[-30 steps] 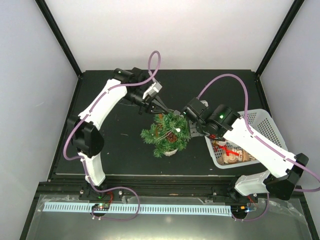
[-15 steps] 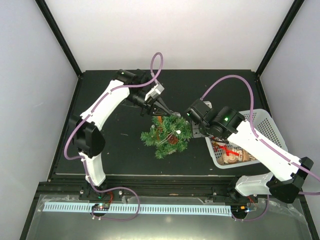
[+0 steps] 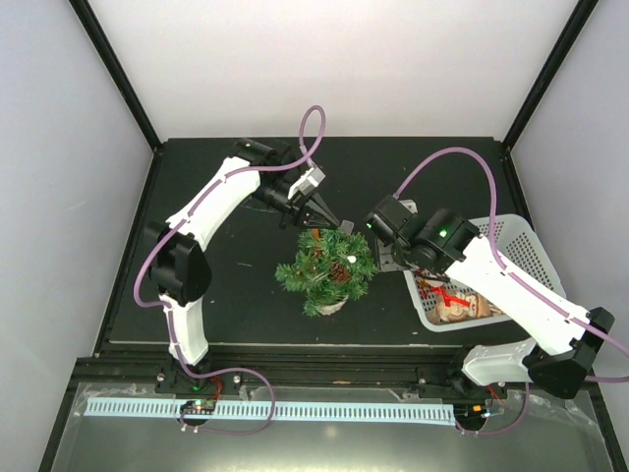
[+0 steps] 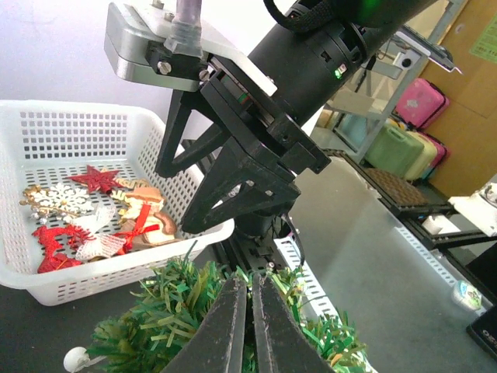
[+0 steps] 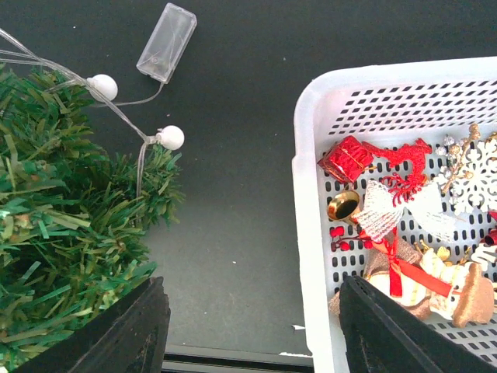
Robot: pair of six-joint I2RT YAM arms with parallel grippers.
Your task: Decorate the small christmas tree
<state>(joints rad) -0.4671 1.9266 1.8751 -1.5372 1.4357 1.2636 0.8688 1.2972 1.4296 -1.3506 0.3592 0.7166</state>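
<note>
Stringing lights, I judge: small christmas tree (image 3: 329, 273) stands mid-table, near white basket (image 5: 309, 202). Left gripper (image 4: 250, 311) over treetop, jaws pressed together, on bulb string (image 5: 171, 137) perhaps; I cannot tell. Right gripper (image 5: 255, 334) jaws wide apart, empty. Next I tuck string into branches without toppling tree.

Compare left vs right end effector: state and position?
The left end effector is shut, its fingers nearly touching; the right end effector is open wide. The left has its tips among the needles of the small christmas tree; the right hangs over bare table, between the tree and the white basket. The right holds nothing; whether the left pinches anything cannot be told. Both are close to the tree.
</note>
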